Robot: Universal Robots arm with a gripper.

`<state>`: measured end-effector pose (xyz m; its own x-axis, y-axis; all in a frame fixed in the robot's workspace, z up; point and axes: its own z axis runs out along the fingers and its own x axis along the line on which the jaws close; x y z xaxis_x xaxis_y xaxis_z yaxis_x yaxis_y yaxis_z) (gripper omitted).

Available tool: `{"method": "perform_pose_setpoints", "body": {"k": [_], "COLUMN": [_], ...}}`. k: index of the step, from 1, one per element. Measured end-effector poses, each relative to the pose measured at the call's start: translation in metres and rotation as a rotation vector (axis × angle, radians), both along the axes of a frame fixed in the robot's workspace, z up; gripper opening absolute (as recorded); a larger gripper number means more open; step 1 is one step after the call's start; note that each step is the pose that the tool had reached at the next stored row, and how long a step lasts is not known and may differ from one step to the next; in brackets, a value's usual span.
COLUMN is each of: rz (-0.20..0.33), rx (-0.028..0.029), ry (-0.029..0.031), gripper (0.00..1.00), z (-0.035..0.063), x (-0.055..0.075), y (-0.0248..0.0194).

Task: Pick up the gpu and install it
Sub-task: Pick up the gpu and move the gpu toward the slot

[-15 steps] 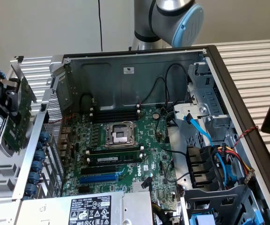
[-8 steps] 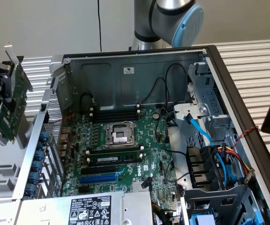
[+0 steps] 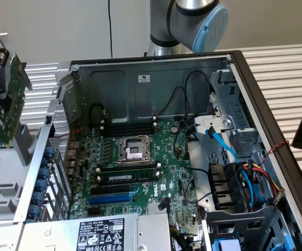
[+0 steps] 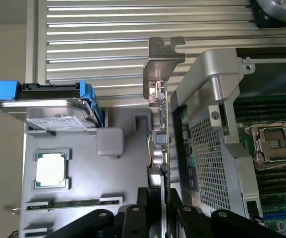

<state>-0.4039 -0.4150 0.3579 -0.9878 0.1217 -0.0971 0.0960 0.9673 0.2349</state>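
My hand [image 4: 163,206] lies nearest, its two black fingers clamped on either face of the gpu [image 4: 161,119], which I hold edge-on. The card's long axis runs straight out from the hand, with the silver end bracket [image 4: 160,57] at the far end. The card is held above the grey parts tray [image 4: 123,163], where a processor [image 4: 51,169] and a blue-framed hard drive [image 4: 58,116] sit. Just beside the card stands the perforated rear wall of the computer case [image 4: 209,144]. The card is outside the case, not yet over it. The motherboard [image 3: 156,157] and its blue expansion slot [image 3: 111,198] lie well to the exterior view's right of the held card. The slatted worktop [image 4: 103,39] extends beyond.
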Motion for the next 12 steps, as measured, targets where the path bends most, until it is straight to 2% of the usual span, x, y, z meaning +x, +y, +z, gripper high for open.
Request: {"method": "perform_pose_setpoints", "body": {"k": [3,6,12], "rz": [0.000,0.000,0.000], "rx": [0.0000,0.0001,0.0000], "ry": [0.0112,0.0294,0.0591], "gripper": [0.27,0.27,0.27], "z": [0.0124,0.0209,0.0365], "x": [0.005,0.010,0.024], "y": [-0.0021,-0.0044,-0.0096]}}
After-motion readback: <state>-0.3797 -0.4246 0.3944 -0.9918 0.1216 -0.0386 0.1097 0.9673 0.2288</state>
